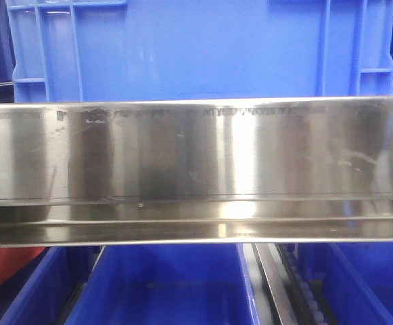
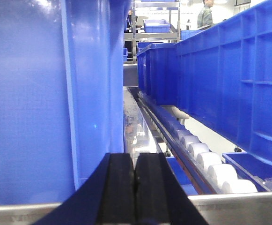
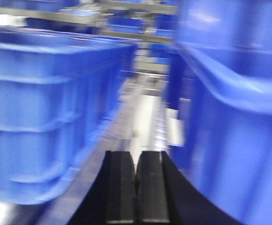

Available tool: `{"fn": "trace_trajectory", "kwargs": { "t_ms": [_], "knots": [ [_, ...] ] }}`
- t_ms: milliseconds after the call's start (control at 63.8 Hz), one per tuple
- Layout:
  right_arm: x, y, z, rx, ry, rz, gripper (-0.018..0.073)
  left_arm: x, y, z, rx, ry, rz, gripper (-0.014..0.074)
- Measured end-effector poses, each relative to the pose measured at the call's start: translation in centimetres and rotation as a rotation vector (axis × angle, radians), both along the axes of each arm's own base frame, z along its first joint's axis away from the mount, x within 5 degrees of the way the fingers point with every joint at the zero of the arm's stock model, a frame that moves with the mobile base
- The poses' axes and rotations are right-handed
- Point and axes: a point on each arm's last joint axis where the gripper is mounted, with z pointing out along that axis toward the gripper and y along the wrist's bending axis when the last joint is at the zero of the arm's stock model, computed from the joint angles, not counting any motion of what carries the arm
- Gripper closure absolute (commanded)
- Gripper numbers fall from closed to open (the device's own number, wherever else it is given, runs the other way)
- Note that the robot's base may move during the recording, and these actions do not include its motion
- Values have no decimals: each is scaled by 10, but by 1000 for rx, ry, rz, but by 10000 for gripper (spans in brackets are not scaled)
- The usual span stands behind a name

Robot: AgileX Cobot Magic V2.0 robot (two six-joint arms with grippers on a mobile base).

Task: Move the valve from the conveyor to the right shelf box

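**Black, flat-padded fingers on both grippers**

The left gripper shows two matte black fingers with flat rectangular faces, flaring outward into curved black shoulders below. A thin dark seam runs between the pads. The right gripper looks the same: twin black rectangular pads, smooth and unmarked, with sweeping black sides, slightly blurred.

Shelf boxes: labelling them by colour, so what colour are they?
Blue boxes, clearest in the front view.

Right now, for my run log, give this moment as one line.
left claw: shut, empty | right claw: shut, empty | valve: not visible | shelf rail fills front view | blue boxes around
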Motion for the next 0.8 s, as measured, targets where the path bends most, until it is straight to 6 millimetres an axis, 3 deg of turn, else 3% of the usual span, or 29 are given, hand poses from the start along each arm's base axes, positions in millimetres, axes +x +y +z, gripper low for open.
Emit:
{"fn": "trace_trajectory", "kwargs": {
  "t_ms": [470, 799],
  "knots": [
    [-2, -6, -87, 16, -1, -90, 722, 0, 0, 0, 0, 0, 0, 708],
    [-2, -6, -88, 19, -22, -93, 722, 0, 0, 0, 0, 0, 0, 708]
  ]
}}
